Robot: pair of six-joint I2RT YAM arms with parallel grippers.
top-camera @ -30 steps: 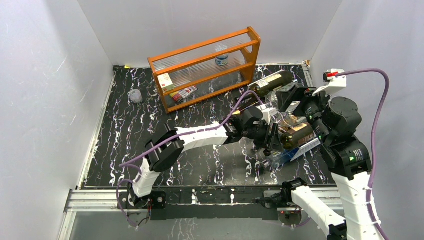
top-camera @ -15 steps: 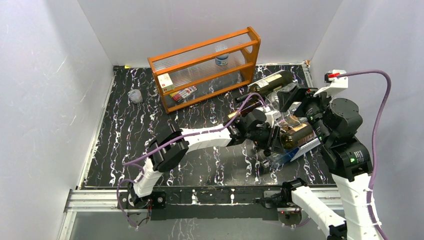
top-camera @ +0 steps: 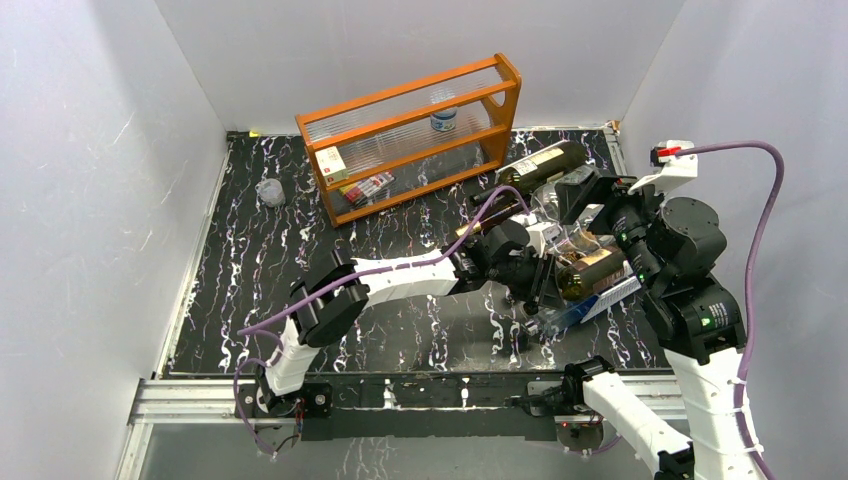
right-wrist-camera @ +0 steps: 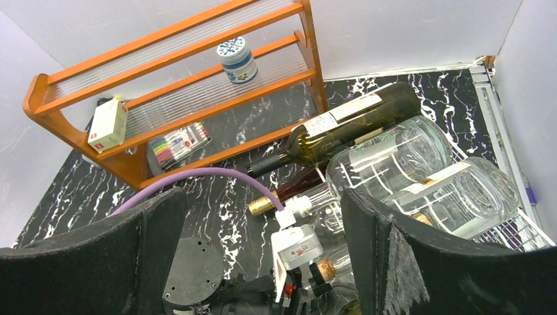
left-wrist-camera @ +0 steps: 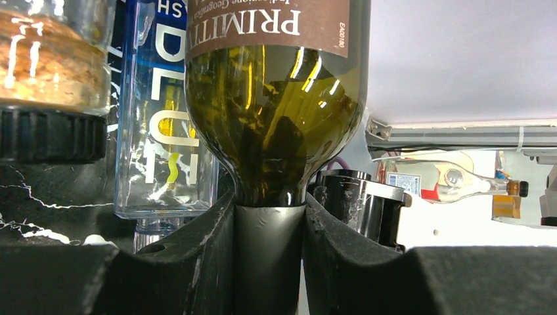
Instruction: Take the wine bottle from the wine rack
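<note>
Grips the wine bottle (left-wrist-camera: 276, 98) by its dark neck with the left end effector (left-wrist-camera: 270, 262), clamped from both sides just below the swell of the olive glass. Reaches it from the left, low across the black marbled bench (top-camera: 260, 270). Shows the bottle on its side at the white wire wine rack (right-wrist-camera: 525, 231) on the right of the bench, neck toward the left arm, brown label partly readable in the left wrist view. Sits just beside a clear bottle with blue and white lettering (left-wrist-camera: 161, 118).

Holds the right end effector (right-wrist-camera: 259, 262) spread wide above the rack, empty, looking down over the left wrist. Takes in two big clear glass bottles (right-wrist-camera: 394, 157) lying on the rack, and a dark green bottle (right-wrist-camera: 348, 125) on its side just behind them.

Farther back, toward the rear wall: an orange wooden shelf (top-camera: 410, 130), carrying a small round tin (right-wrist-camera: 236, 59), a small white box (right-wrist-camera: 107, 125) and a pack of markers (right-wrist-camera: 178, 144). Well apart, at the far left of the bench: a crumpled grey lump (top-camera: 271, 192).
</note>
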